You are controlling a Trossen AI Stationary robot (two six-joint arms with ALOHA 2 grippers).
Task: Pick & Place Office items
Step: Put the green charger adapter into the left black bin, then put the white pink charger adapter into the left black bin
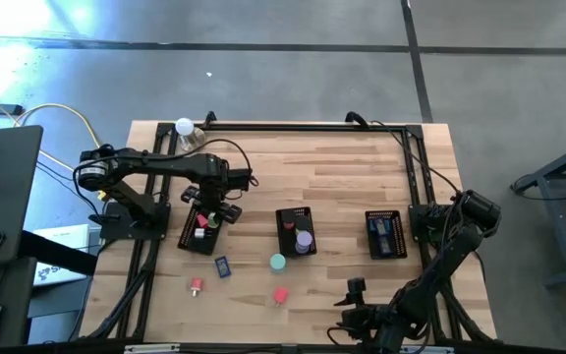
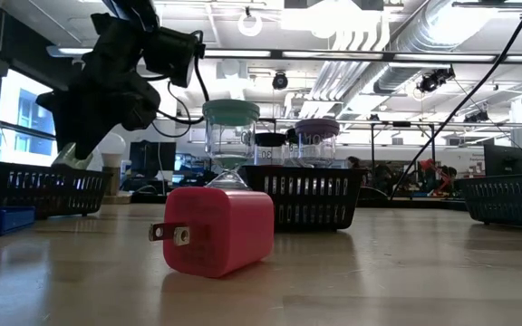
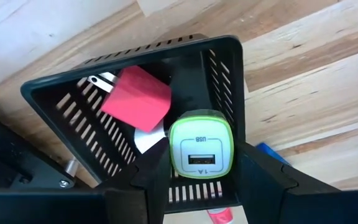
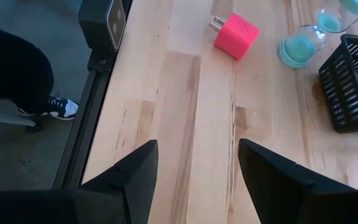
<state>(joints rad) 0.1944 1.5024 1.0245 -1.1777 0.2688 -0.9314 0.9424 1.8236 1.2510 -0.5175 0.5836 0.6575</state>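
High view shows the left gripper (image 1: 207, 214) poised over the left mesh tray (image 1: 187, 239) near the table's left side, while the right gripper (image 1: 356, 291) waits low at the near edge of the wooden table (image 1: 332, 177), right of centre. Left wrist view makes the grip plain: the two dark fingers (image 3: 151, 180) are clamped on a white USB charger with a green rim (image 3: 201, 147), held above the open tray (image 3: 61, 99), in which a red charger block (image 3: 137, 99) with its prongs showing already lies, with something white under it. Right wrist view shows that arm's fingers (image 4: 135, 171) spread apart with nothing between them, looking across bare wood toward a pink charger block (image 4: 236, 35) and a teal hourglass (image 4: 303, 43) standing beside the corner of the middle tray (image 4: 353, 87). From above, the middle tray (image 1: 288, 218) holds a purple piece (image 1: 305, 241) and dark items, and the right tray (image 1: 401, 236) holds blue pieces (image 1: 385, 233). Loose on the table lie a dark blue rectangle (image 1: 222, 265), a small red piece (image 1: 197, 285), the teal hourglass (image 1: 277, 262) and the pink block (image 1: 281, 294). Low view has the pink block (image 2: 217, 230) closest, lying on its side with prongs pointing left, the hourglass (image 2: 231, 140) behind it.
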